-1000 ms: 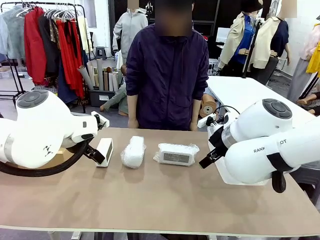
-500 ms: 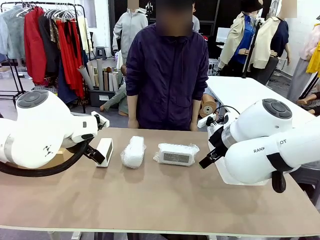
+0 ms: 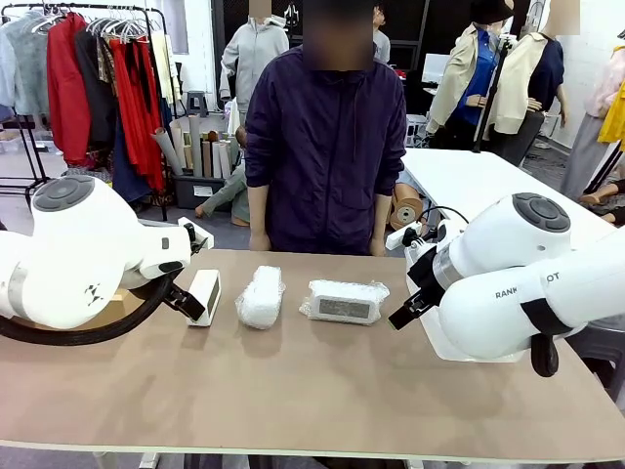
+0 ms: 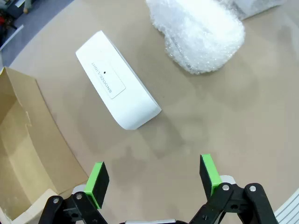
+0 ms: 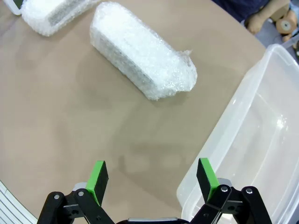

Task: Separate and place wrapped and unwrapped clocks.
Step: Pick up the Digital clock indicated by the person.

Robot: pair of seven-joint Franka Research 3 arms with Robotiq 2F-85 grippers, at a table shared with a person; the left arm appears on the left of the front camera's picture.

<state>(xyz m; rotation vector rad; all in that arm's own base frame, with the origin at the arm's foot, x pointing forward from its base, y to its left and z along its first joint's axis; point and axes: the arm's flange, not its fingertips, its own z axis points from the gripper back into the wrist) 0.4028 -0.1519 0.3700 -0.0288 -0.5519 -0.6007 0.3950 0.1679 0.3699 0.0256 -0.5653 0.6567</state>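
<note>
Nothing has shifted over the last second: both my arms hang where they were and the three clocks lie in their row untouched, so by my judgement the sorting has not begun and every clock is yet to be placed. My left pincer (image 4: 153, 173) stands fully spread and empty above the table (image 3: 293, 391). The bare clock (image 4: 117, 88) lies at about 11 o'clock ahead of it, a smooth, hard white plastic block with rounded corners and a small printed label on the face turned to me. At 1 o'clock lies the middle wrapped clock (image 4: 201, 35), a lumpy, cloudy bundle of bubble wrap, and at 9 o'clock an open cardboard box (image 4: 28, 140). My right pincer (image 5: 152, 173) is likewise wide apart and holds nothing; the other wrapped clock (image 5: 142, 56) sits at 12 o'clock, its boxy shape showing through the wrap, soft and probably slippery to pinch. A clear plastic bin (image 5: 224, 126), glossy and thin-walled, waits at 3 o'clock
</note>
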